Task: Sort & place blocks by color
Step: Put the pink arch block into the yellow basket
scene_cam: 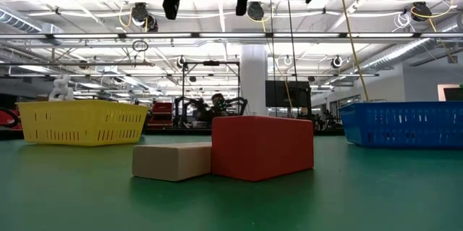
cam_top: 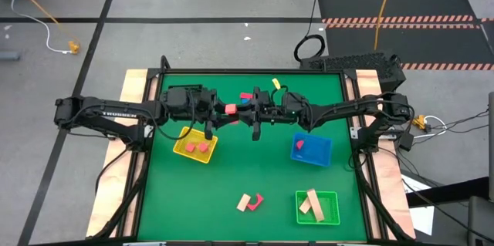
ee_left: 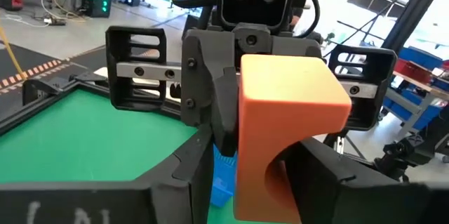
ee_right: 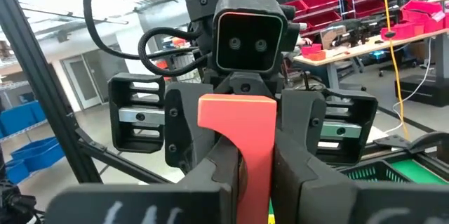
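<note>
Above the worktop's [cam_top: 231, 176] centre, both grippers meet on one small red wooden block [cam_top: 230, 109]. The left gripper [cam_top: 221, 110] jaws clamp it; the right gripper [cam_top: 245, 112], at its 3 o'clock, clamps it too. The yellow tray [cam_top: 184, 151] lies at 7 o'clock, nearer the left arm.

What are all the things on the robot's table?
tray: 3; yellow, blue, green; on the green mat
blocks in yellow tray: 2, red
block in blue tray: 1, red
blocks in green tray: tan, count unclear
loose blocks: 2, tan and red, touching, front middle
far blocks: 2, red, blue, back middle
held block: 1, red, in the air
left claw, right claw: dark, both gripping the held block
</note>
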### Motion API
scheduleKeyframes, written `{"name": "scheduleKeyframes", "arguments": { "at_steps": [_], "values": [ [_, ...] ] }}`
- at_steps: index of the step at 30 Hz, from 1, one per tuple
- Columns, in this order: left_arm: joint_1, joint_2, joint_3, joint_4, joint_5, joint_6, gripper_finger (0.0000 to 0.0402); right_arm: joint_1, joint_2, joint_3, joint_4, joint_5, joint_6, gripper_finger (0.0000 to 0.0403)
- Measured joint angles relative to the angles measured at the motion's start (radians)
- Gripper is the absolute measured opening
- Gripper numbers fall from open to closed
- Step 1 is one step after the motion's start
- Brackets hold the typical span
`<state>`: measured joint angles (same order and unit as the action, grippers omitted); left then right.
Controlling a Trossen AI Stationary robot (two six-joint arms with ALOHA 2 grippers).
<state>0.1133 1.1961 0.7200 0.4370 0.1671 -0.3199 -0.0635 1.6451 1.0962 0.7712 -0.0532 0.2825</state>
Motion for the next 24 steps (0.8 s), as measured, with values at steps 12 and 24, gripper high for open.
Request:
{"name": "scheduleKeyframes", "arguments": {
  "at_steps": [12,24],
  "values": [
    [0.004,0.001,0.0,0.001,0.022,-0.031,0.0153,-0.02,0.0,0.0,0.011,0.041,0.045,0.0031],
    [0.015,0.002,0.0,0.006,0.05,-0.026,0.0151,-0.024,0.0,0.0,0.017,0.092,0.098,0.0078]
  ]
}}
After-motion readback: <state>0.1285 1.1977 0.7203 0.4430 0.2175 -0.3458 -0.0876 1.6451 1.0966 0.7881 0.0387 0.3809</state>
